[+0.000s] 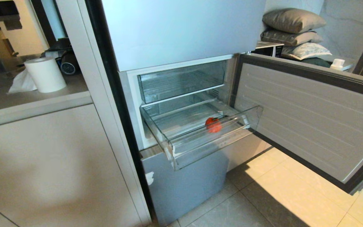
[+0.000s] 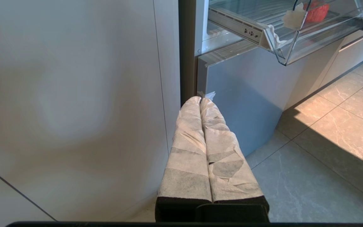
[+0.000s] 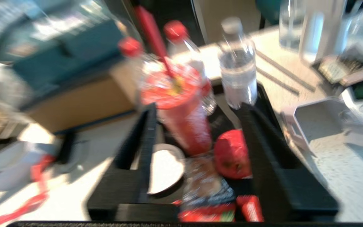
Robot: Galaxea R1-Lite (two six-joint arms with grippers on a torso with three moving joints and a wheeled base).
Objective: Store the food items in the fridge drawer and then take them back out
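The fridge drawer [image 1: 219, 148] stands pulled out below the open fridge door [image 1: 310, 119], and one tomato [image 1: 213, 125] lies on its ribbed floor, toward the front lip and the door side. The step in hand looks like fetching the next piece of food. The right tool [image 3: 197, 108] is outside the head view and hovers over a black tray [image 3: 224, 121] on a counter [image 3: 342, 164], with its dark fingers spread and nothing pinched between them as far as the blurred wrist view allows. Within that gap sit a red cup [image 3: 181, 116] with a straw, a white dish [image 3: 164, 170], a wrapped snack [image 3: 205, 186] and a red round item [image 3: 232, 154], which lies just beside one finger; a water bottle [image 3: 237, 75] stands beyond the tips. To do this well, the arm should settle first, then centre the gap on the red round item alone, since the cup is close enough to be caught or tipped as the fingers close. Come down low enough to grip across its widest part, squeeze gently because it will likely roll or slip, and lift straight up clear of the straw and bottle. For the carry, approach the drawer from above its tall front lip and set the piece down beside the tomato, not on it. The left tool [image 2: 200, 101], its padded fingers pressed together, hangs low by the cabinet next to the fridge and can stay there
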